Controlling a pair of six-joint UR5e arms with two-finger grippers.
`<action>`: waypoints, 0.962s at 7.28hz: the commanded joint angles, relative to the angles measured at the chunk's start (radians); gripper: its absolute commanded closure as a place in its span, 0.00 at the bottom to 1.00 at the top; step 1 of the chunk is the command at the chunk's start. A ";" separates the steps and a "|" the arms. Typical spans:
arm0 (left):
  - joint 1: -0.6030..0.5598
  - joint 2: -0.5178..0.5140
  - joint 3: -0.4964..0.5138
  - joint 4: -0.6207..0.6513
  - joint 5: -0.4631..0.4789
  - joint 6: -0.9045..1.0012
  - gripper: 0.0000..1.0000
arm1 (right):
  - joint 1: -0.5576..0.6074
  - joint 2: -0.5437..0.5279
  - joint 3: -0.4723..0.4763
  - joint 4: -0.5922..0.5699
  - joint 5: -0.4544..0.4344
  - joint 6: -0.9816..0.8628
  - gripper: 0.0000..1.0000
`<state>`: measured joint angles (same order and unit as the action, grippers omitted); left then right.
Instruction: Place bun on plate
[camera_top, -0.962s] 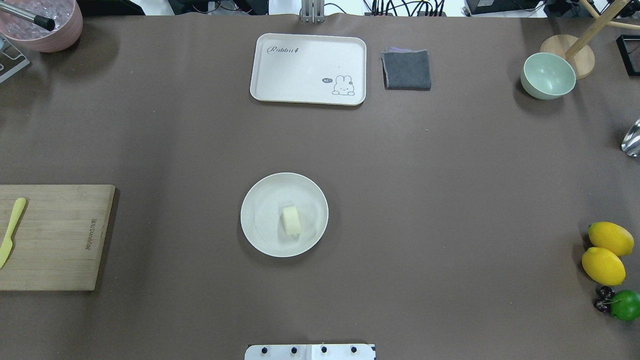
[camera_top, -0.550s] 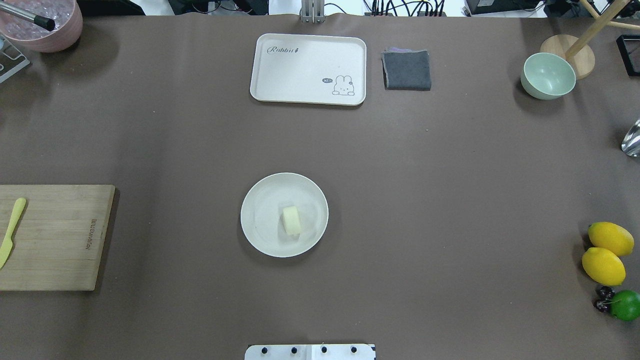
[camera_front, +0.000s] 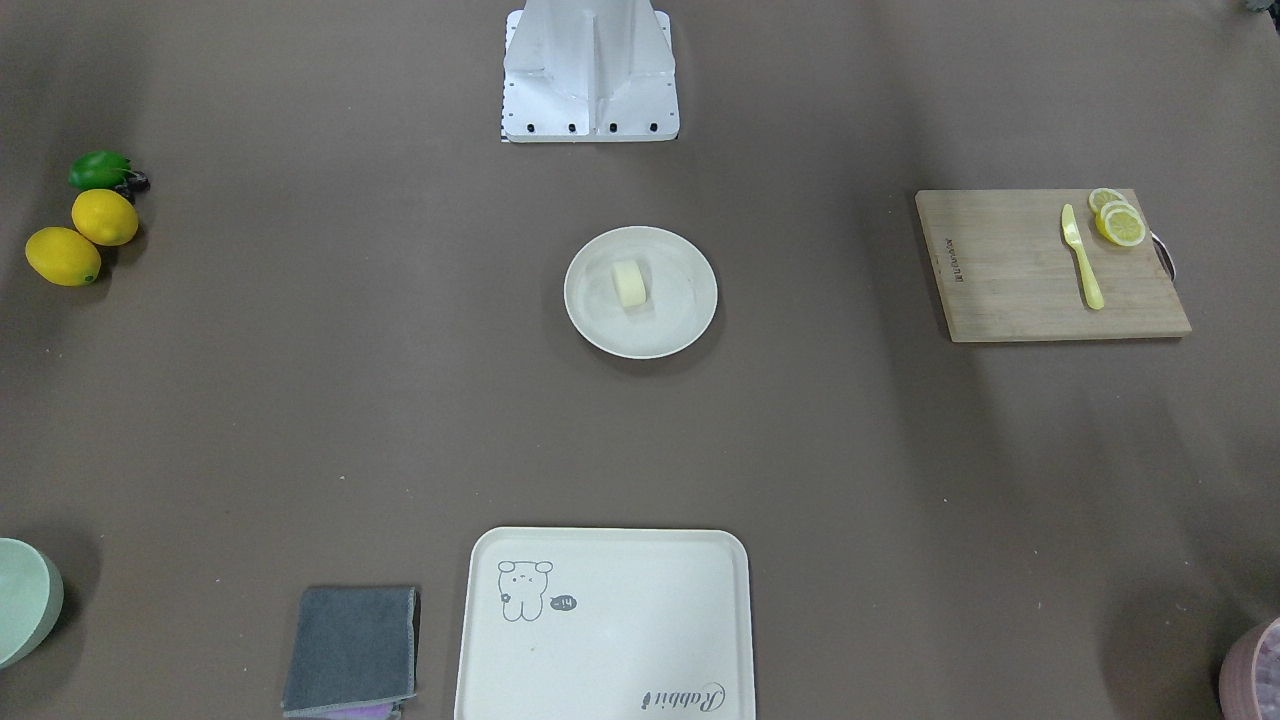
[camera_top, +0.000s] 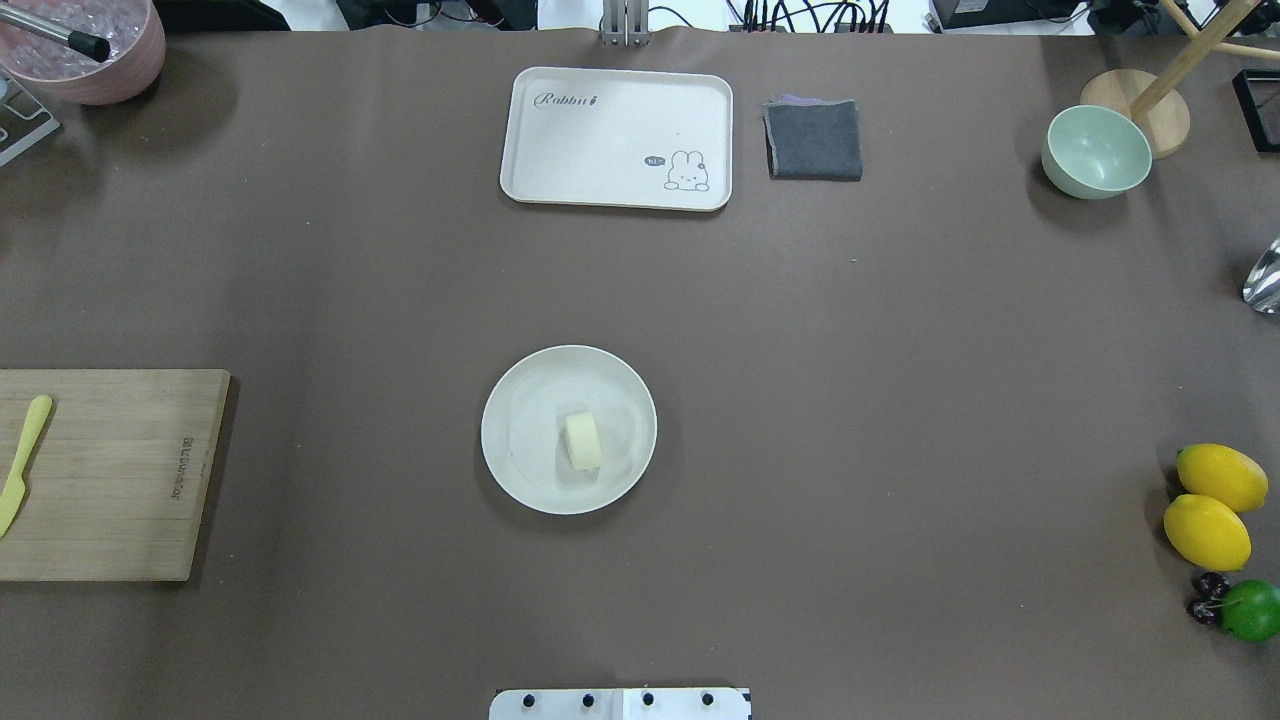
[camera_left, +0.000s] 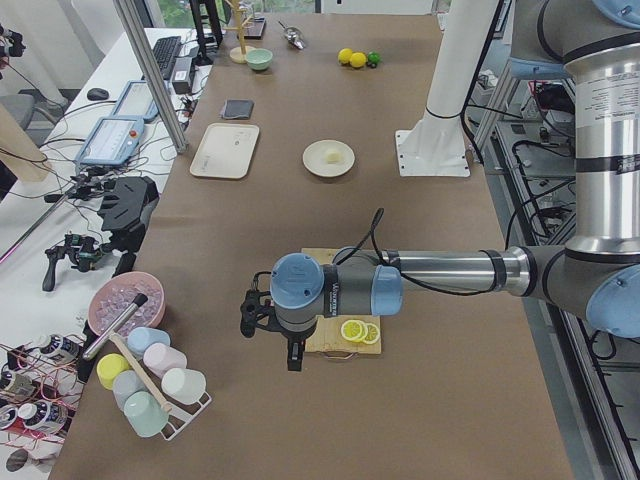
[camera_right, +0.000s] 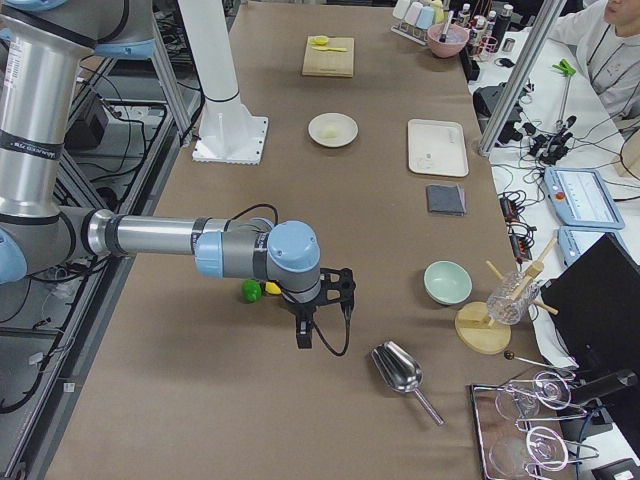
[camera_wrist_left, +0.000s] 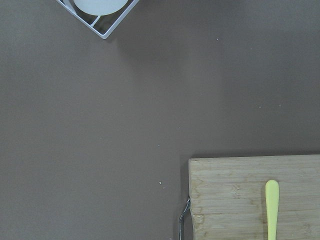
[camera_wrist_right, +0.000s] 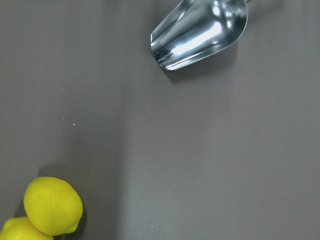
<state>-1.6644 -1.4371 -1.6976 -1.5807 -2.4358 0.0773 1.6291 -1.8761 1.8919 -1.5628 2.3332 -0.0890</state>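
The bun (camera_top: 583, 441), a small pale cream lump, lies on the round cream-white plate (camera_top: 520, 440) in the middle of the table, a little right of the plate's centre. The front-facing view shows the same bun (camera_front: 629, 284) on the same plate (camera_front: 680, 300). Both arms are held far from it. My left gripper (camera_left: 292, 363) hangs above the table's left end by the cutting board. My right gripper (camera_right: 303, 342) hangs above the right end near the lemons. Each gripper shows only in a side view, so I cannot tell whether either is open or shut.
A wooden cutting board (camera_top: 110, 475) with a yellow knife (camera_top: 25, 460) and lemon slices (camera_front: 1118, 222) lies at the left. A rabbit tray (camera_top: 617, 137), grey cloth (camera_top: 813, 139) and green bowl (camera_top: 1095, 152) sit at the far edge. Lemons (camera_top: 1210, 510) and a metal scoop (camera_wrist_right: 200, 32) lie at the right.
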 joint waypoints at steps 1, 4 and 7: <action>0.000 0.015 -0.001 -0.001 0.003 0.001 0.02 | 0.000 0.002 0.001 0.003 0.000 0.000 0.00; -0.002 0.030 -0.010 -0.001 0.004 0.005 0.02 | 0.000 -0.001 -0.016 0.049 0.000 0.002 0.00; -0.002 0.030 -0.011 -0.051 0.004 0.007 0.02 | 0.000 -0.001 -0.016 0.049 0.002 0.002 0.00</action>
<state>-1.6664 -1.4070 -1.7099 -1.6145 -2.4313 0.0844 1.6291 -1.8775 1.8767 -1.5144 2.3342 -0.0874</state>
